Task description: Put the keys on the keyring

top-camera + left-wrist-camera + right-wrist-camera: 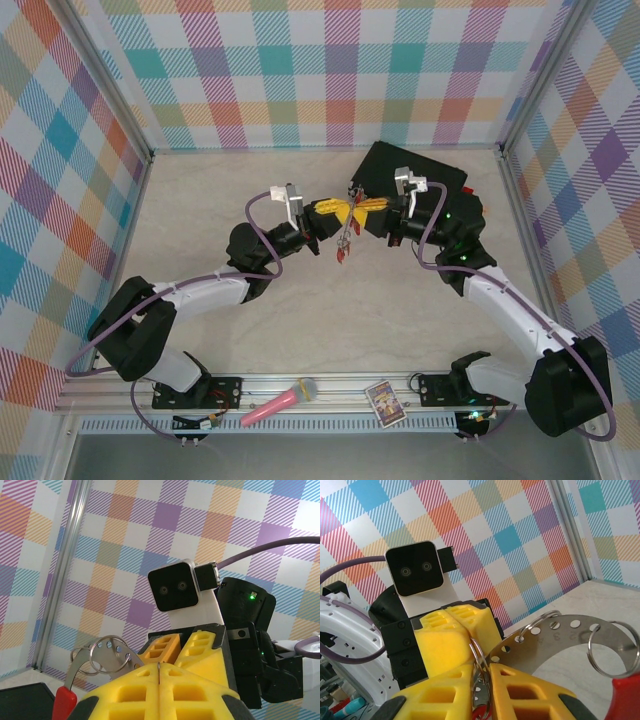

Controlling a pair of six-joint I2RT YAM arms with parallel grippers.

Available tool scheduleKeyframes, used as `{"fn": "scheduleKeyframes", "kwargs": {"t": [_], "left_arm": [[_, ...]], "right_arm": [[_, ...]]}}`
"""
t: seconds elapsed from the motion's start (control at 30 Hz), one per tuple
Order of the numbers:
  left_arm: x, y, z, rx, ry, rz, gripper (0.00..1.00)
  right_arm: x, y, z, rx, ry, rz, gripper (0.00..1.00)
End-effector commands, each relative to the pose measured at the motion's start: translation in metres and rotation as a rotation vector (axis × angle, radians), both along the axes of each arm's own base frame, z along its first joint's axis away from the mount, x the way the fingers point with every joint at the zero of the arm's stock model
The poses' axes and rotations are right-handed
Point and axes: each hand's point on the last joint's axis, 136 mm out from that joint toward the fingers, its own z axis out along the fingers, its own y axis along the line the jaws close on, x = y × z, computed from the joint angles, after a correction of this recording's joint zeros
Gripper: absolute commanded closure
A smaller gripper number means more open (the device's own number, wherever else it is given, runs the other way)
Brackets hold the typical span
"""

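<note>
Both arms meet tip to tip in mid-air over the table [300, 335] centre. The right gripper [481, 674] is clamped on the thin loop of the keyring [479, 712]. The left gripper [159, 669] has its fingers pressed together, and I cannot tell what they pinch. The keyring [555, 635] juts sideways from the meeting point

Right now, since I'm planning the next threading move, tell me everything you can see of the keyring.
The keyring looks like a flat, curved band of grey metal pierced by a row of round holes. Split rings hang through some holes, and a red piece shows beside its far end. It is held above the table, one end running in where the shut left gripper and right gripper meet; whether the left one also pinches it is unclear.
</note>
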Motion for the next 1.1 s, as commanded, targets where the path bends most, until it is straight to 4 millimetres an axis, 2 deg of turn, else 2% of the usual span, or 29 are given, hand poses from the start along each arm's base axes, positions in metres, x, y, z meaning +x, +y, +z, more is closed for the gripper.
{"fn": "scheduleKeyframes", "kwargs": {"t": [0.0, 0.1, 0.2, 0.3, 0.33, 0.37, 0.43, 0.63, 0.77, 1.07], "left_arm": [[-0.009, -0.002, 0.021, -0.052, -0.060, -0.028, 1.00], [-0.008, -0.003, 0.019, -0.049, -0.058, -0.029, 1.00], [-0.008, -0.004, 0.017, -0.043, -0.056, -0.029, 1.00], [-0.006, -0.002, 0.015, -0.040, -0.059, -0.012, 1.00], [-0.005, -0.001, 0.013, -0.036, -0.058, -0.006, 0.97], [-0.004, 0.000, 0.011, -0.033, -0.054, -0.002, 0.91], [0.000, 0.004, 0.006, -0.024, -0.042, 0.007, 0.73], [0.008, 0.022, -0.009, 0.023, -0.031, -0.001, 0.71], [0.010, 0.037, -0.018, 0.054, -0.030, -0.010, 0.68], [0.003, 0.046, -0.047, 0.149, -0.070, -0.025, 0.67]], "right_arm": [[-0.007, 0.002, 0.020, 0.021, -0.055, 0.046, 0.86], [-0.008, 0.004, 0.021, 0.016, -0.056, 0.064, 0.89], [-0.010, 0.006, 0.021, 0.001, -0.058, 0.089, 1.00], [-0.010, 0.006, 0.018, -0.047, -0.052, 0.088, 1.00], [-0.009, 0.006, 0.015, -0.072, -0.057, 0.081, 1.00], [-0.009, 0.005, 0.013, -0.090, -0.055, 0.071, 1.00], [-0.009, 0.004, 0.010, -0.129, -0.073, 0.055, 1.00], [-0.010, 0.000, 0.005, -0.239, -0.102, 0.045, 1.00], [-0.013, -0.004, -0.005, -0.358, -0.120, 0.056, 1.00], [-0.012, -0.015, -0.033, -0.572, -0.206, 0.058, 1.00]]}}
